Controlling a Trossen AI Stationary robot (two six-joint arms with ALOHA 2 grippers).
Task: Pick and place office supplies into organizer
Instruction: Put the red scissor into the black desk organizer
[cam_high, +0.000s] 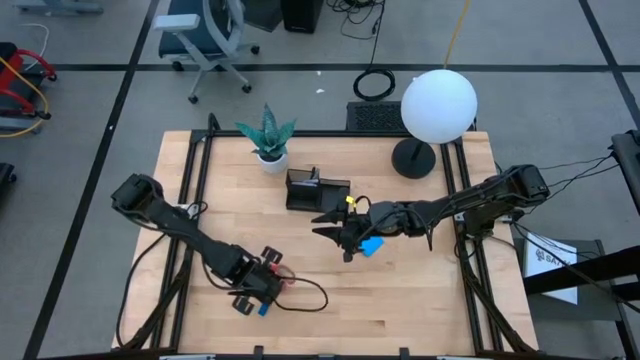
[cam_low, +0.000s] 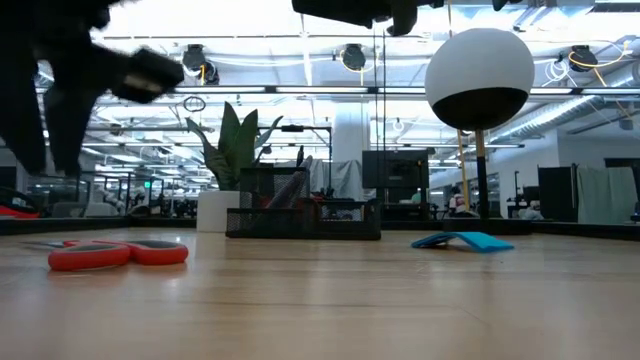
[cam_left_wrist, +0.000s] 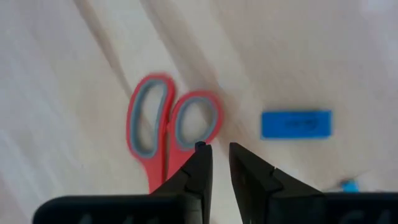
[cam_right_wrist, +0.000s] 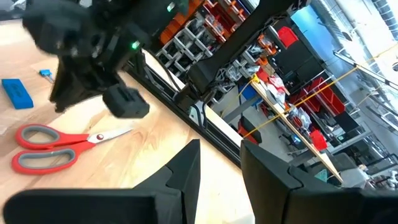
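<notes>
The high view shows the black organizer (cam_high: 316, 190) standing near the middle of the wooden table (cam_high: 420, 300), just in front of the potted plant (cam_high: 268, 135) and to the left of the lamp base (cam_high: 413, 157) under its white globe; from above its compartments look dark and what they hold cannot be made out. The low view fills that in a little: it shows the organizer (cam_low: 303, 213) as a mesh tray with a few slanted, pen-like shapes rising from its taller back section, though which pens they are cannot be told. The blue notepad (cam_high: 372, 246) lies on the table in front of the organizer, with the right gripper (cam_high: 347, 240) well above it; in the right wrist view its fingers (cam_right_wrist: 180, 177) stand apart with a clear gap and nothing between them. The red-handled scissors (cam_left_wrist: 163, 127) lie flat on the table near the front left, outside the organizer. The left gripper (cam_left_wrist: 219, 158) hangs over them, its tips just beside the handle loops, narrowly parted and holding nothing. The left wrist view shows the tiny blue block (cam_left_wrist: 296, 124) plainly, lying beside the scissors, apart from them. The right wrist view shows the scissors' blades (cam_right_wrist: 112, 134) closed.
</notes>
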